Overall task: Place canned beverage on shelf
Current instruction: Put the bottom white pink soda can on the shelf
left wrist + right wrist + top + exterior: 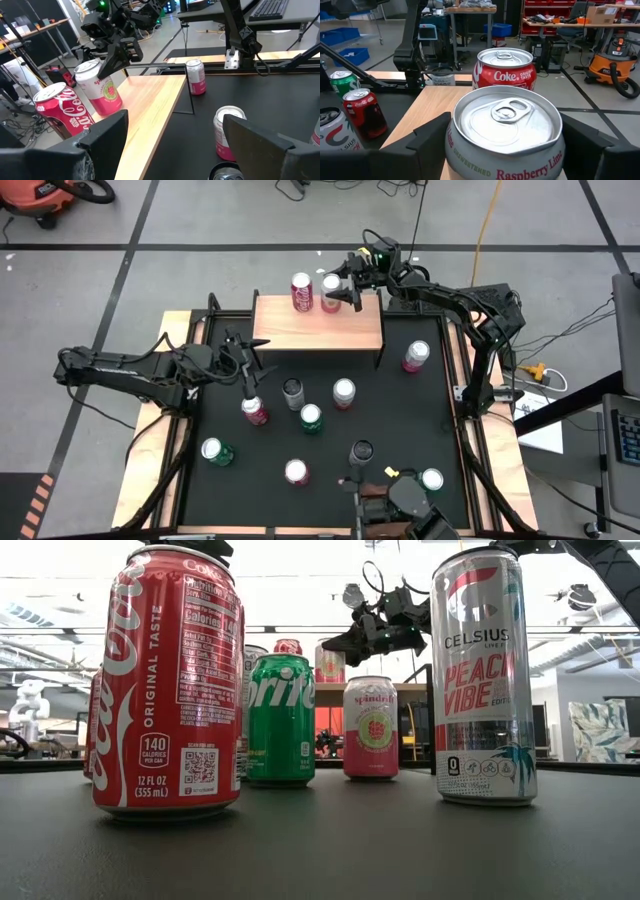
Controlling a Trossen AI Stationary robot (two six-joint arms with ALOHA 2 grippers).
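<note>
1. Your right claw (338, 292) straddles the pink can (330, 290), fingers on either side; you cannot tell whether they grip it.
2. The pink can stands upright on the shelf (330, 328), beside a Coke can (302, 292).
3. Your left claw (247, 376) hangs released over the tabletop (440, 410), near a red can (254, 409).

Even overhead light, soft shadows. Low view backlit by bright ceiling; near Coke can (168, 685) slightly blurred.
</note>
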